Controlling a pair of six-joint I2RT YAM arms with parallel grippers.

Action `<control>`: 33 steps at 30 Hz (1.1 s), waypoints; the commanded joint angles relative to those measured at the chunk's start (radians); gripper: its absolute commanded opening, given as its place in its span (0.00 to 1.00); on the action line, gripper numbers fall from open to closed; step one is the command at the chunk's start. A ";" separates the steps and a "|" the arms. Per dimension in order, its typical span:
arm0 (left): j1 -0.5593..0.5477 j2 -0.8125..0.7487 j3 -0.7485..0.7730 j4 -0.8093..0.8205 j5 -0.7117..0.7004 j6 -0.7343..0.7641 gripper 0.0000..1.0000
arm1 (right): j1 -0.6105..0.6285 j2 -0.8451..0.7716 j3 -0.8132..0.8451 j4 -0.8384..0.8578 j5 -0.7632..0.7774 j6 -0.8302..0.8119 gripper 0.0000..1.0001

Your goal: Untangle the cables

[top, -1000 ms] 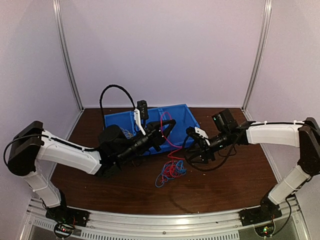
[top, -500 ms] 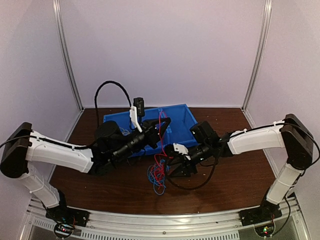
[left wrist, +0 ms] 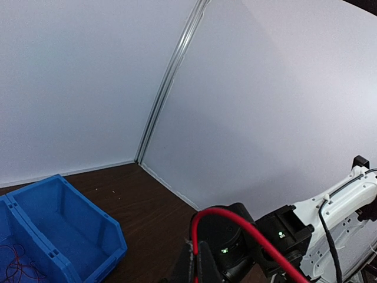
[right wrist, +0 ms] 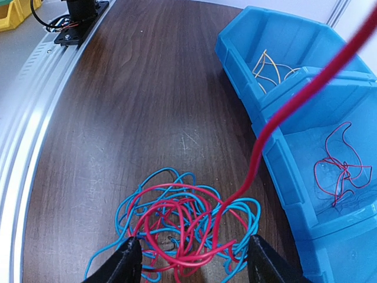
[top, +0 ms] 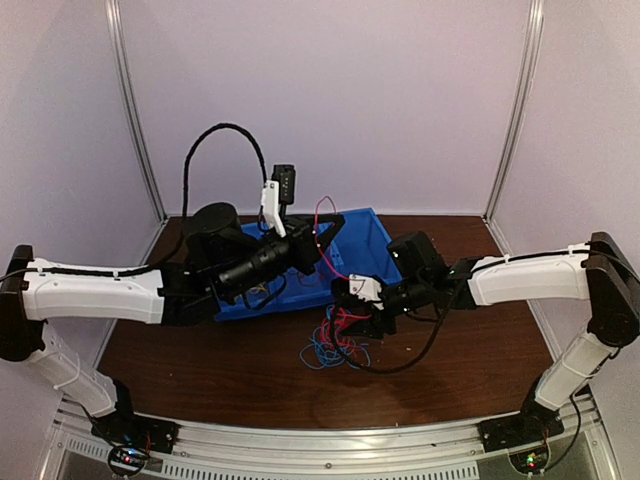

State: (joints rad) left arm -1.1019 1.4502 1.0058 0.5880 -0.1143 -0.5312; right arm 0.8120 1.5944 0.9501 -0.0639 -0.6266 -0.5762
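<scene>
- Enclosure: pale walls [left wrist: 88, 76] meeting at a metal corner post [left wrist: 171, 76]. A dark wood counter [right wrist: 135, 106] has an aluminium rail [right wrist: 23, 135] along its near edge.
- Arm base [right wrist: 79, 17]: bolted at the rail and seen at the top left of the right wrist view.
- Black robot cable [top: 215, 135]: arches in a tall loop above the left arm.
- Bin [right wrist: 278, 165]: blue plastic with divided compartments, at the back of the counter. In the overhead view the left arm lies across it and hides part of it.
- Bin contents, end compartment: a few loose yellow wires [right wrist: 272, 63].
- Bin contents, next compartment: a small bunch of thin red wires [right wrist: 337, 168].
- Cables [right wrist: 182, 227]: a tangle of red and blue loops lying on the counter just in front of the bin, beside its wall.
- Red cable [right wrist: 293, 100]: rises slack from the tangle, slanting up across the front of the bin toward the left arm.
- Left hand [top: 328, 235]: raised above the bin. It appears closed on the red cable, which loops out from between its tips at the bottom edge of the left wrist view, though only the tips show there.
- Right hand [right wrist: 197, 262]: low over the counter, with its fingers [right wrist: 129, 262] spread wide on either side of the tangle and gripping nothing.
- Right arm [left wrist: 330, 212]: fills the lower right of the left wrist view, behind the red loop.
</scene>
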 commanded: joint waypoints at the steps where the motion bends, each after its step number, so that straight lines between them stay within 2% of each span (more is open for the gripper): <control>1: -0.005 -0.027 0.044 -0.076 0.036 0.026 0.00 | -0.002 -0.014 -0.006 0.041 0.063 0.005 0.62; 4: -0.005 -0.036 0.047 -0.084 0.043 0.028 0.00 | 0.000 0.026 0.004 0.061 0.054 0.018 0.62; 5: -0.006 -0.041 0.047 -0.086 0.041 0.027 0.00 | 0.001 0.044 0.011 0.062 0.050 0.023 0.59; 8: -0.005 -0.069 0.056 -0.100 0.026 0.041 0.00 | -0.002 0.095 0.036 0.061 0.048 0.050 0.36; 11: -0.005 -0.123 0.104 -0.164 -0.012 0.080 0.00 | -0.014 0.114 0.016 0.118 0.046 0.069 0.21; 14: -0.005 -0.176 0.204 -0.276 -0.033 0.139 0.00 | -0.043 0.117 0.003 0.138 0.037 0.104 0.09; 16: -0.005 -0.199 0.290 -0.351 -0.046 0.175 0.00 | -0.063 0.121 0.015 0.119 0.036 0.111 0.06; 21: -0.005 -0.258 0.460 -0.462 -0.079 0.255 0.00 | -0.129 0.098 0.010 0.098 0.043 0.124 0.05; 28: -0.005 -0.370 0.491 -0.474 -0.209 0.331 0.00 | -0.232 0.042 -0.022 0.073 -0.014 0.122 0.06; 33: -0.005 -0.392 0.418 -0.476 -0.233 0.311 0.00 | -0.189 -0.029 0.070 -0.063 -0.134 0.053 0.26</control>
State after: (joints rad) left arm -1.1015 1.0538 1.4826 0.1436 -0.3023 -0.2371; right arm 0.5762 1.6432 0.9421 -0.0257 -0.6437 -0.4789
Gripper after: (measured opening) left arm 0.015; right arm 0.187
